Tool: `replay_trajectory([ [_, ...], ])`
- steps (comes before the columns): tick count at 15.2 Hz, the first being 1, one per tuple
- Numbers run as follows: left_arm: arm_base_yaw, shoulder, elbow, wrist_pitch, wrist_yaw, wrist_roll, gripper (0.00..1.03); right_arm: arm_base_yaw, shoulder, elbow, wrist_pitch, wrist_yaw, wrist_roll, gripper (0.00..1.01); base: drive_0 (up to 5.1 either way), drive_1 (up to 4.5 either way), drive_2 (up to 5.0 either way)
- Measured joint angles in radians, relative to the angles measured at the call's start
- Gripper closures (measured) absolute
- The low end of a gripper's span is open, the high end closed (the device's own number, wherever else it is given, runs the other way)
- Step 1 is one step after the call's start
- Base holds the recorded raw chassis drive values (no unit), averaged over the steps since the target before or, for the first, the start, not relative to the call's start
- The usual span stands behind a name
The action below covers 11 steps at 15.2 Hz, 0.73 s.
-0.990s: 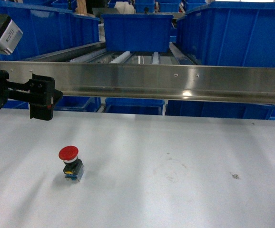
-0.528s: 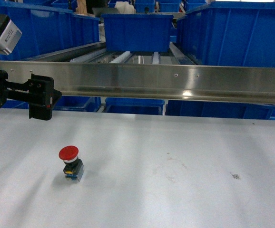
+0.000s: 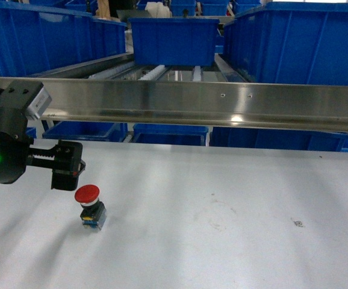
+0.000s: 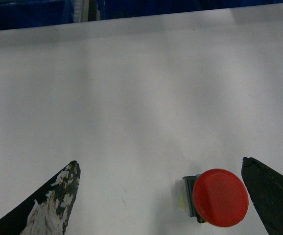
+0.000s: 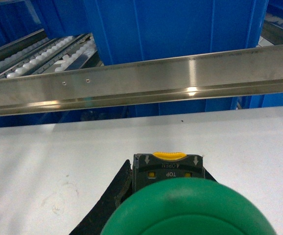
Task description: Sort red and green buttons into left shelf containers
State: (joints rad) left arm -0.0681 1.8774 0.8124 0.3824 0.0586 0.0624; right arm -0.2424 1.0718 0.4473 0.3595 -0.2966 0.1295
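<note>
Head view: the red button (image 3: 88, 205) stood upright on the white table (image 3: 222, 217), its wide mushroom cap above a dark blue-grey body, in the left half of the surface. The left gripper (image 3: 65, 165) hung just above and to the left of the cap, apart from it, carried on a black arm whose wrist housing showed a small green light. Behind the table a steel rail (image 3: 222, 103) ran across the view, with roller tracks and large blue bins (image 3: 47, 39) on the shelf beyond it; further blue bins sat below the rail. Left wrist view: the gripper's two dark fingers (image 4: 53, 205) stood wide apart at the bottom corners, the left one smeared with white, and the red cap (image 4: 220, 197) lay between them, close beside the right finger but not touching either; part of the button's body showed at the cap's left edge. Right wrist view: the green button (image 5: 188, 208) filled the lower centre of the picture, its round green cap nearest the lens and its dark body, bearing a yellow tab and the marks "TOP" and "OPEN", just behind. The right gripper (image 5: 161, 196) held this button between black fingers, one visible along the body's left side, above the table and facing the rail.
</note>
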Motion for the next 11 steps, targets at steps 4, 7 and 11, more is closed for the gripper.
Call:
replay_trajectory([
  [4,-0.086,0.085,0.091,-0.016,0.02,-0.03,0.05,0.0,0.0,0.0,0.0,0.0,0.0,0.73,0.0,0.0,0.0],
  [7,-0.119,0.12,0.134,-0.051,-0.007,-0.061,0.05,0.0,0.0,0.0,0.0,0.0,0.0,0.74,0.0,0.0,0.0],
  [11,-0.123,0.222,0.164,-0.089,-0.048,-0.115,0.05,0.0,0.0,0.0,0.0,0.0,0.0,0.74,0.0,0.0,0.0],
])
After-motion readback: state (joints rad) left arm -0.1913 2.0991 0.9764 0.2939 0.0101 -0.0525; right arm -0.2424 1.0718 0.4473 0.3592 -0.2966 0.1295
